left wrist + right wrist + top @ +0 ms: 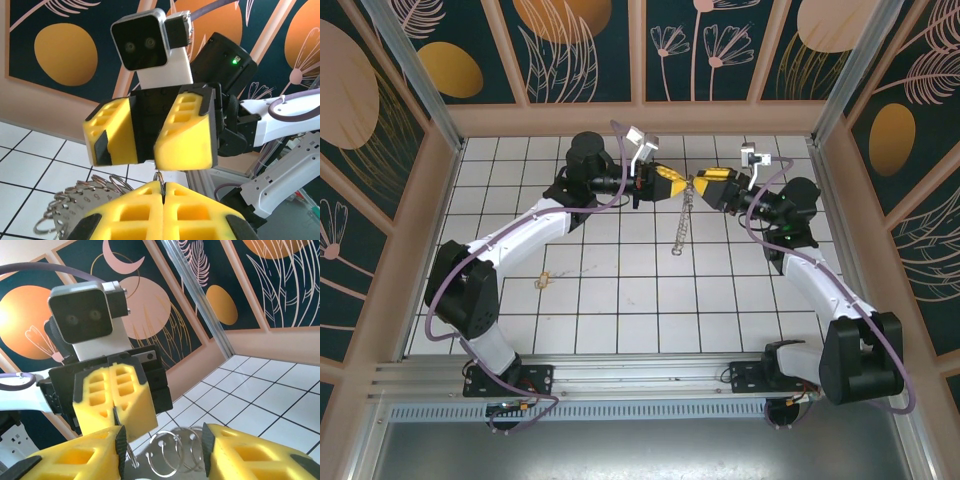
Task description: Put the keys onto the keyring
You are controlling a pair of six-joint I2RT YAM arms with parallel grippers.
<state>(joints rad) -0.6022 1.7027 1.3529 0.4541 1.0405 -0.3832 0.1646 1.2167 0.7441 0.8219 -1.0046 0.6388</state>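
Keyring [685, 215]: pinched in shut left jaws, right jaws part-open astride it, gripping nothing; key [542, 280] loose toward table's [620, 320] near-left corner, so you steady the ring first.

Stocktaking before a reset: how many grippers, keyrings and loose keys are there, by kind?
grippers: 2 (left gripper, right gripper)
keyring: 1
key: 1
total: 4

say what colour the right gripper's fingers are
Bright yellow, black trim; the right gripper fingers show best in the left wrist view.
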